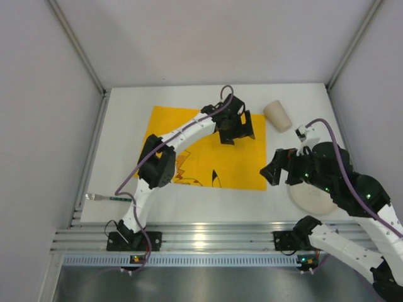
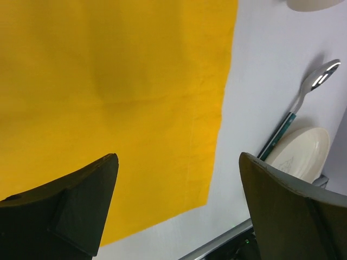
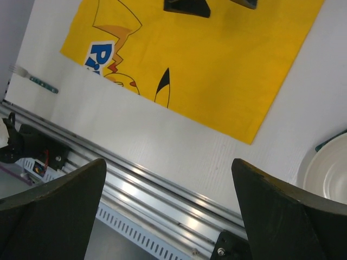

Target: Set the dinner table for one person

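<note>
The white dinner table [image 1: 126, 126] carries a yellow cloth mat [image 1: 208, 151] with a cartoon print. My left gripper [image 1: 238, 133] hovers open and empty over the mat's far right corner; the left wrist view shows the mat [image 2: 108, 81] between its open jaws [image 2: 178, 162]. My right gripper [image 1: 272, 168] is open and empty just right of the mat, beside a white plate [image 1: 312, 196]. A spoon [image 2: 303, 105] with a teal handle lies by the plate [image 2: 301, 154]. A fork [image 1: 107, 197] lies at the near left. A beige cup [image 1: 278, 116] lies on its side at the far right.
Metal rails [image 1: 201, 239] run along the near edge, also seen in the right wrist view [image 3: 152, 189]. Grey walls enclose the table on three sides. The right wrist view shows the mat [image 3: 217, 65], the fork [image 3: 32, 78] and the plate's rim [image 3: 331, 176].
</note>
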